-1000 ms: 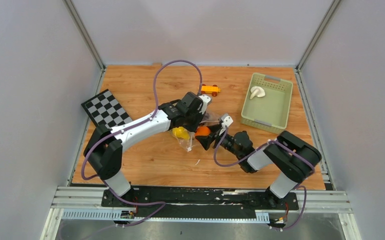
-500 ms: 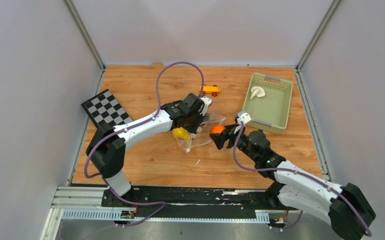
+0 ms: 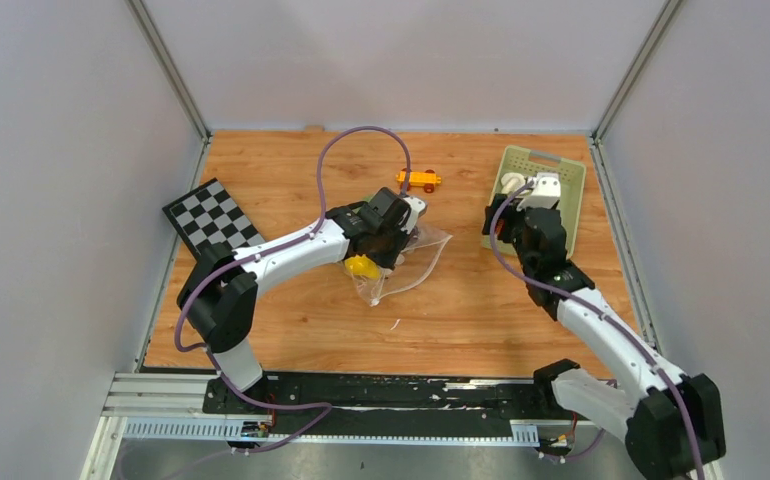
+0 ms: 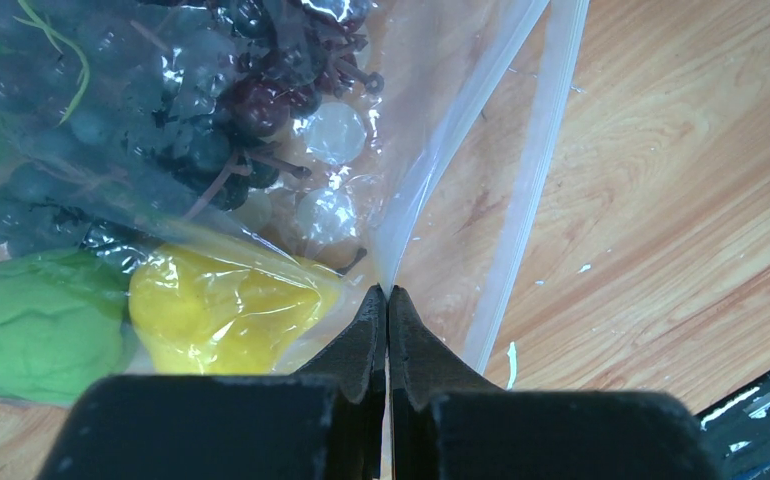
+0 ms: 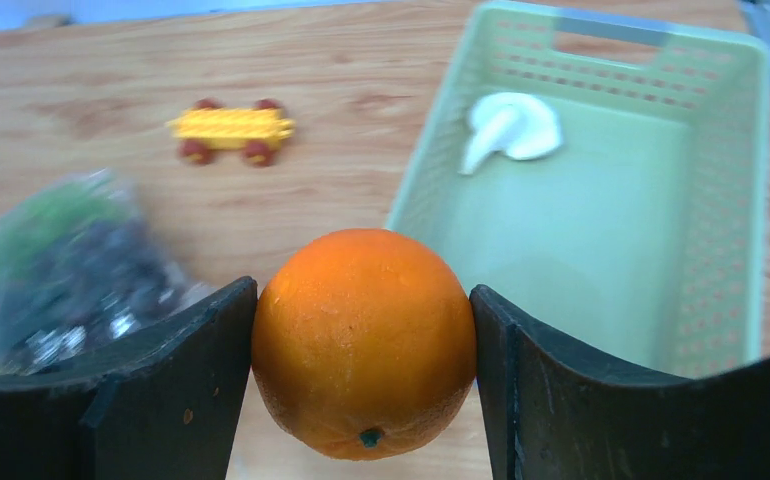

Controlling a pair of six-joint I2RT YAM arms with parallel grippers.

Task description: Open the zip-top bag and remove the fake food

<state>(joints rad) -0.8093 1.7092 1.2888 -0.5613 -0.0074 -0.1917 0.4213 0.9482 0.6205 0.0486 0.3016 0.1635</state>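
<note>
The clear zip-top bag (image 4: 431,150) lies on the wooden table with its white zip strip (image 4: 541,170) running past my left gripper (image 4: 388,292), which is shut on a fold of its plastic. Inside it show fake food pieces: a yellow lemon (image 4: 221,310), a green piece (image 4: 36,325) and dark grapes (image 4: 141,110). In the top view the left gripper (image 3: 399,248) sits on the bag (image 3: 416,268). My right gripper (image 5: 364,330) is shut on the orange ball (image 5: 364,335), held in the air by the left edge of the green basket (image 5: 601,250).
A white mushroom (image 5: 511,125) lies in the basket (image 3: 561,165) at the back right. An orange-yellow toy car (image 3: 419,179) sits behind the bag. A checkerboard (image 3: 213,217) lies at the left. Grey walls close three sides.
The right arm has carried the orange ball from the bag's mouth to the right and back, up to the basket's left edge. The left gripper has stayed shut on the bag.
</note>
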